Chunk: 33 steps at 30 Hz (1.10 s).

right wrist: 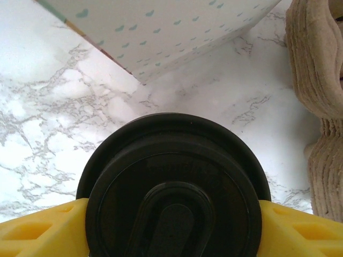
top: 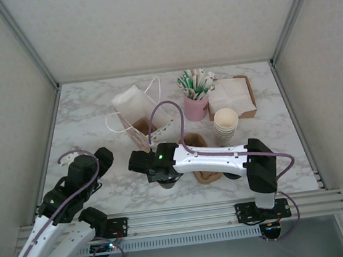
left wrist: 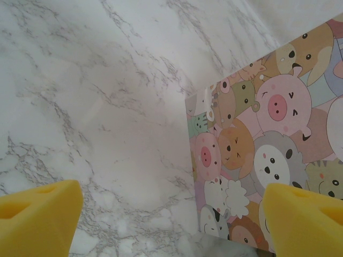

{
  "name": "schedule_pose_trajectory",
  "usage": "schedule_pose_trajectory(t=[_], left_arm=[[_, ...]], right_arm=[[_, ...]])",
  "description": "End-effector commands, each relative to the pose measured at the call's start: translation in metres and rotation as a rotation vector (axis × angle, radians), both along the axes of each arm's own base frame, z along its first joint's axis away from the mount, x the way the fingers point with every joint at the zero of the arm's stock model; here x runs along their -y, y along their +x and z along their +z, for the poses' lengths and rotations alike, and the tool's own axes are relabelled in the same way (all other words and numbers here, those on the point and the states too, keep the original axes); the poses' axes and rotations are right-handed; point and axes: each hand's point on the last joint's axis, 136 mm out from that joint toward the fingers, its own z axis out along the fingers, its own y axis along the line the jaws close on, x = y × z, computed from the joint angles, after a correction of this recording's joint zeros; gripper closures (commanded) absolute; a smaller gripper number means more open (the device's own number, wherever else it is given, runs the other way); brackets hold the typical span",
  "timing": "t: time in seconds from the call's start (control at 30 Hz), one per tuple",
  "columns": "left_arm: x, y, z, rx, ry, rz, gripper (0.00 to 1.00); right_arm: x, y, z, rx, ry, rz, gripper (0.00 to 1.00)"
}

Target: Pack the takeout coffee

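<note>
The takeout coffee [right wrist: 174,198], black lid up, stands on the marble table [right wrist: 48,118] close to a corner of the paper bag [right wrist: 161,32], which is printed here with small teal hearts. The right end effector [right wrist: 171,233] straddles the cup, with a yellow finger at each side of the lid. I cannot tell whether they pinch it. Beside the bag's cartoon-animal face, the left end effector [left wrist: 171,219] hangs with its jaws spread wide over bare table.

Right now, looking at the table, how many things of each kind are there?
Paper bag: 1
Pink straw holder: 1
Napkin box: 1
Stack of cream cups: 1
Pulp cup carrier: 1
Lidded coffee cup: 1
Black lid or stack of lids: 1
Total: 7
</note>
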Motion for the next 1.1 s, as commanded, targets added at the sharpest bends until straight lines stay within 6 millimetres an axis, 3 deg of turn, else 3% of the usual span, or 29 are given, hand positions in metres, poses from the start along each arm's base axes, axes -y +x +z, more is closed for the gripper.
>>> schedule_pose_trajectory(t=[0.0,0.5,1.07], left_arm=[[-0.005,-0.004,-0.006,-0.025,0.024,0.015,0.13],[-0.006,-0.004,-0.008,-0.031,0.028,0.019,0.13],[-0.002,-0.003,-0.007,-0.033,0.02,0.007,0.13]], right_arm=[[0.016,-0.005,0.013,-0.01,-0.03,0.055,0.26],[0.014,-0.017,-0.004,-0.073,-0.013,0.095,0.24],[0.016,-0.013,-0.001,-0.052,-0.01,0.075,0.16]])
